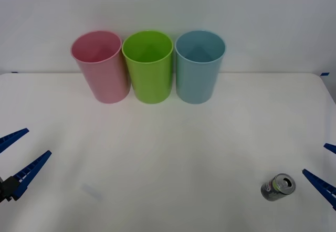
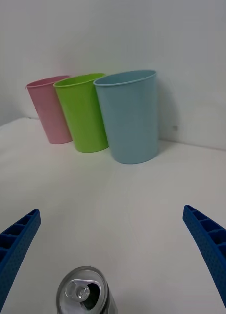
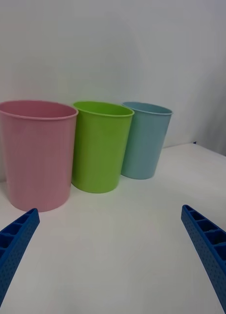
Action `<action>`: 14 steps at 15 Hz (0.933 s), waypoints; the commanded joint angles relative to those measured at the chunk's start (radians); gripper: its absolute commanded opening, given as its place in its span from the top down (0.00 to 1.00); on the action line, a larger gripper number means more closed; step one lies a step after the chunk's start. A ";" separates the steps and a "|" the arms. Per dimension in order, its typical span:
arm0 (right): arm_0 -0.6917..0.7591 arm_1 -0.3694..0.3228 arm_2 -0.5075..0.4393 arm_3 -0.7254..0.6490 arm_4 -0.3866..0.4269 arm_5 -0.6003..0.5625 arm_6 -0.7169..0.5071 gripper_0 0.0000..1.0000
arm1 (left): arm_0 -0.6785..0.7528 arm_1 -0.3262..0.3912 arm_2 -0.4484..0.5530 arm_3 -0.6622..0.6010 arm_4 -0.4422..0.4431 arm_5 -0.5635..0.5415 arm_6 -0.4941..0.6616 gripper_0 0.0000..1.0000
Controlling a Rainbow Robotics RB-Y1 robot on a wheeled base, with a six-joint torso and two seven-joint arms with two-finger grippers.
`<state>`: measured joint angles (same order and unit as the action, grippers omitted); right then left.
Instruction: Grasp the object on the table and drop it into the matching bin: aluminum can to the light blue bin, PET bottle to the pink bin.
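The aluminum can (image 1: 278, 186) stands upright on the white table (image 1: 173, 148) at the near right, pull-tab top up. My right gripper (image 1: 314, 158) is open just to the right of it, not touching. In the right wrist view the can (image 2: 83, 294) sits low between the spread blue fingers of the right gripper (image 2: 112, 211). The light blue bin (image 1: 199, 66) is the rightmost of three at the back, and the pink bin (image 1: 101, 66) the leftmost. At the near left edge my left gripper (image 1: 39, 141) hangs open and holds nothing.
A lime green bin (image 1: 149, 66) stands between the pink and light blue ones, all three close together against the back wall. Bare white tabletop stretches from the bins to the can. The left wrist view faces the pink bin (image 3: 37, 152) most closely.
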<state>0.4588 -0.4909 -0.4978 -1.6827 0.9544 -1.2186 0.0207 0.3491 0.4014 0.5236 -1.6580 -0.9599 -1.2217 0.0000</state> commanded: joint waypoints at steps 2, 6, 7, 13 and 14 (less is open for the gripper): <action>0.018 -0.026 0.013 0.026 0.000 -0.027 0.019 0.00 | 0.000 0.000 0.000 0.000 0.000 0.000 0.000 0.00; 0.018 -0.072 0.025 0.104 0.006 -0.070 0.048 0.00 | 0.000 0.000 0.000 0.000 0.000 0.000 0.000 0.00; 0.018 -0.074 0.025 0.113 0.021 -0.078 0.051 0.00 | 0.000 0.000 0.000 0.000 0.000 0.000 0.000 0.00; 0.017 -0.075 0.031 0.169 0.098 -0.078 0.078 0.00 | 0.000 0.000 0.000 0.000 0.000 0.000 0.000 0.00; 0.015 -0.077 0.035 0.179 0.113 -0.078 0.082 0.00 | 0.000 0.000 0.000 0.000 0.000 0.000 0.000 0.00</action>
<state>0.4756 -0.5664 -0.4656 -1.5125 1.0562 -1.2962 0.0994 0.3491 0.4014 0.5236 -1.6580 -0.9599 -1.2217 0.0000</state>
